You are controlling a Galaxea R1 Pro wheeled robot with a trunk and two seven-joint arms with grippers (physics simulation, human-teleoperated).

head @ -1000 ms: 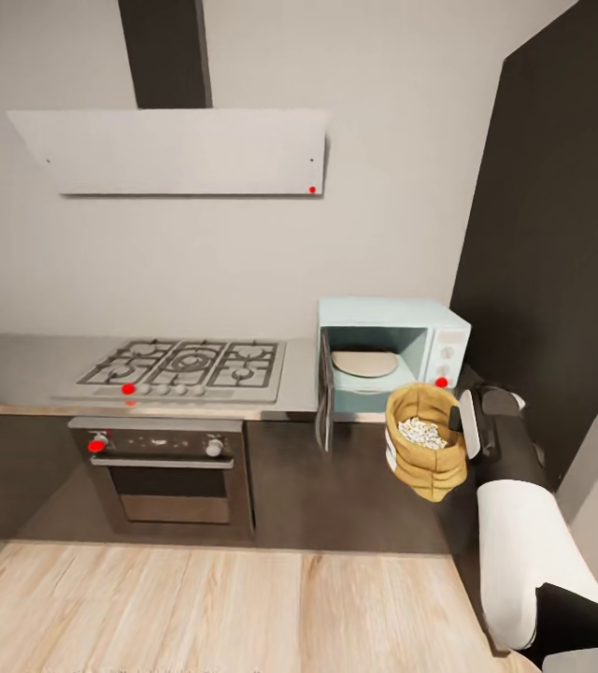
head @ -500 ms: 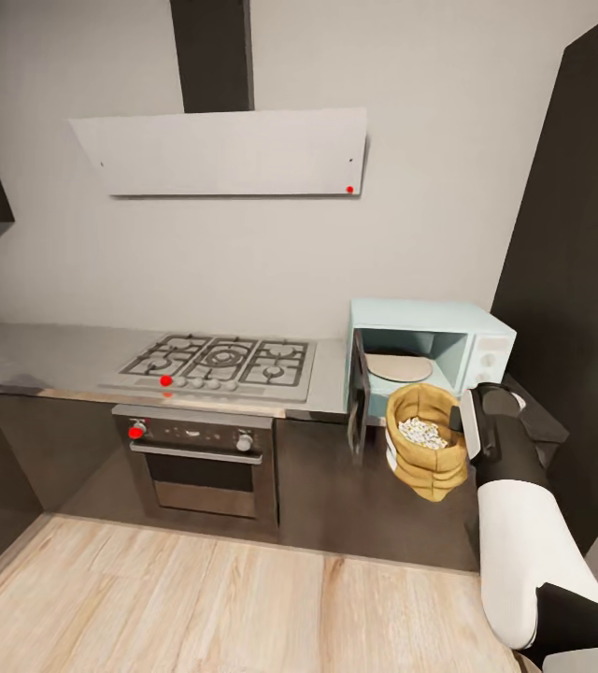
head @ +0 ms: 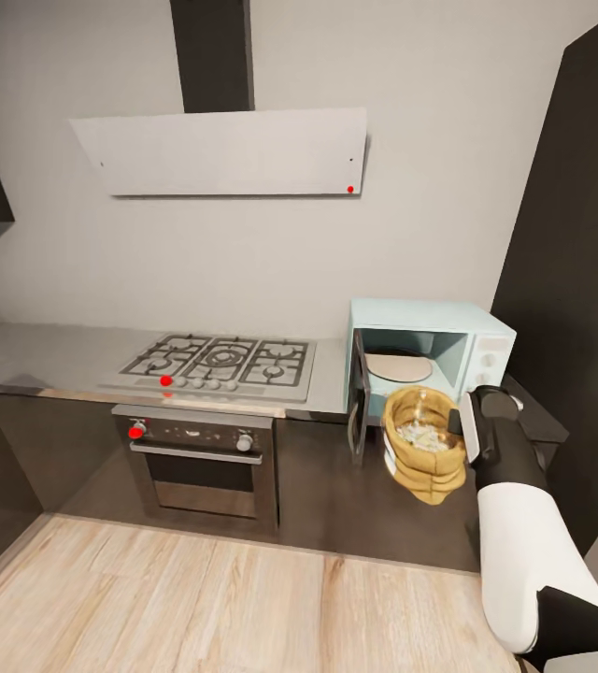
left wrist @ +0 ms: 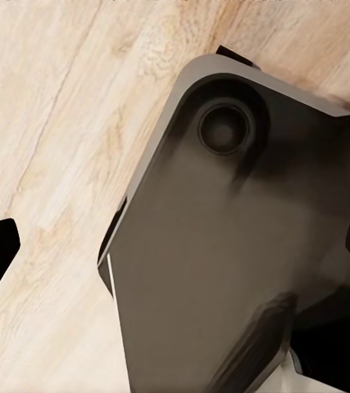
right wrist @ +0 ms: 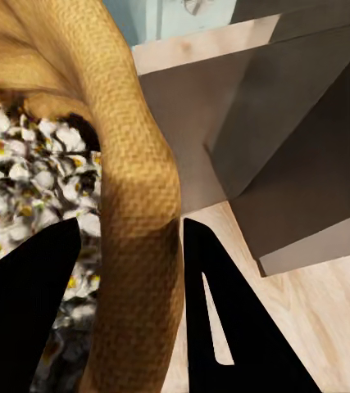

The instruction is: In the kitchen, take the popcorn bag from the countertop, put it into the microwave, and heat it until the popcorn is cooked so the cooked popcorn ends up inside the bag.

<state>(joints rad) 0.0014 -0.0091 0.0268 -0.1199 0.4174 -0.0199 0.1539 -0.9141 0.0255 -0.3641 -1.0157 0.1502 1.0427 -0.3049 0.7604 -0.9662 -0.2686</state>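
The rolled rim of the popcorn bag (right wrist: 138, 205) was clamped between the two dark fingers of the right gripper (head: 462, 428). The wrinkled tan burlap bag (head: 422, 456) was held in the air, heaped with whitish, yellow-flecked popcorn (right wrist: 31, 176). Just behind it stood the pale blue microwave (head: 448, 329), door (head: 359, 394) swung open, on the grey countertop (head: 47, 353). The left gripper was empty.
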